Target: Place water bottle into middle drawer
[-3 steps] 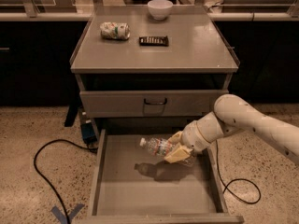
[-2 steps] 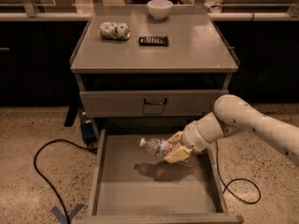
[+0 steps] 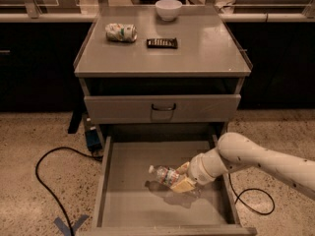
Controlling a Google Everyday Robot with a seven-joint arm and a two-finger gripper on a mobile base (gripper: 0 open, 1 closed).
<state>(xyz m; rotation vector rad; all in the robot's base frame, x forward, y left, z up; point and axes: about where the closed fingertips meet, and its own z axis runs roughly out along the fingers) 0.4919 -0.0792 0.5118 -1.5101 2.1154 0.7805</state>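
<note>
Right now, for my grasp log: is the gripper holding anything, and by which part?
The gripper holds the water bottle by its base end, cap pointing left, over the floor of the open middle drawer.

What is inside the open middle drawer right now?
The water bottle, lying tilted with its cap leftward, clasped by the gripper over the grey floor of the middle drawer. The floor beneath bottle and gripper is bare.
</note>
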